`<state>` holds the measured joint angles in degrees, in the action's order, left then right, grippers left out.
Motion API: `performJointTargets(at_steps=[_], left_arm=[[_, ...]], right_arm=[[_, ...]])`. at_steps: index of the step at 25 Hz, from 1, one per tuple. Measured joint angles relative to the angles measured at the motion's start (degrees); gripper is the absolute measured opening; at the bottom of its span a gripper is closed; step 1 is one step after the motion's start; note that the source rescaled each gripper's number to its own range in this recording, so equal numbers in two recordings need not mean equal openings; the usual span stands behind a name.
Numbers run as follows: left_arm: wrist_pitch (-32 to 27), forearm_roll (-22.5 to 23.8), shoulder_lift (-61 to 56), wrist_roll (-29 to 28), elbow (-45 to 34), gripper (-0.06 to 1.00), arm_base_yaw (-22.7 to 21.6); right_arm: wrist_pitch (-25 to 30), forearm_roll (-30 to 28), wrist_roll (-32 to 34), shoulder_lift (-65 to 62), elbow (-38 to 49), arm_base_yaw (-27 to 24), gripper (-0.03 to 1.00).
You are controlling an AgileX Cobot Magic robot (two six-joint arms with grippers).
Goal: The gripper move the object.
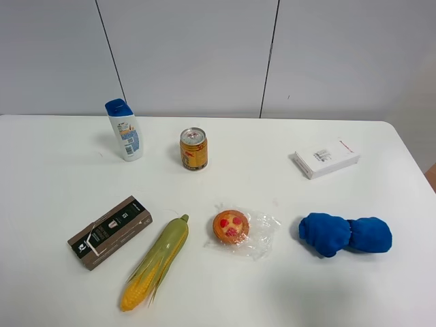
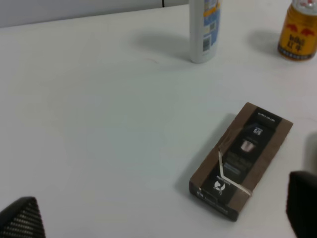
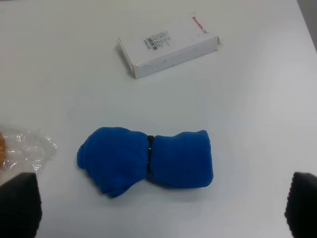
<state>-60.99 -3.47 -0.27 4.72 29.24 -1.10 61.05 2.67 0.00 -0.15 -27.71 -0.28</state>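
Observation:
The ear of corn (image 1: 158, 260) lies on the white table (image 1: 54, 177) at the front left, yellow kernel end toward the front edge and green husk tip toward the back. It shows whole only in the exterior high view. Neither arm shows in that view. In the left wrist view my left gripper (image 2: 161, 215) is open, its dark fingertips (image 2: 20, 220) far apart above bare table, near a brown box. In the right wrist view my right gripper (image 3: 161, 206) is open, its fingertips (image 3: 20, 203) wide apart just short of a blue cloth bundle. Both are empty.
A brown-black box (image 1: 109, 231) lies left of the corn. A white-blue bottle (image 1: 125, 129) and an orange-gold can (image 1: 193, 148) stand at the back. A wrapped round pastry (image 1: 231, 227), a blue cloth bundle (image 1: 344, 234) and a white box (image 1: 325, 158) lie to the right.

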Motion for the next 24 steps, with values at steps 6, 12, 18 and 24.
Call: performJointTargets(at_steps=[6, 12, 18, 24], left_arm=[[0.0, 2.9, 0.0, -3.2, 0.0, 1.0, 0.0], [0.0, 3.1, 0.0, -3.6, 0.0, 1.0, 0.0], [0.0, 3.1, 0.0, -3.6, 0.0, 1.0, 0.0], [0.0, 3.1, 0.0, -3.6, 0.0, 1.0, 0.0]], right_arm=[[0.0, 0.0, 0.0, 0.0, 0.0, 0.0, 1.0], [0.0, 0.0, 0.0, 0.0, 0.0, 0.0, 1.0], [0.0, 0.0, 0.0, 0.0, 0.0, 0.0, 1.0], [0.0, 0.0, 0.0, 0.0, 0.0, 0.0, 1.0]])
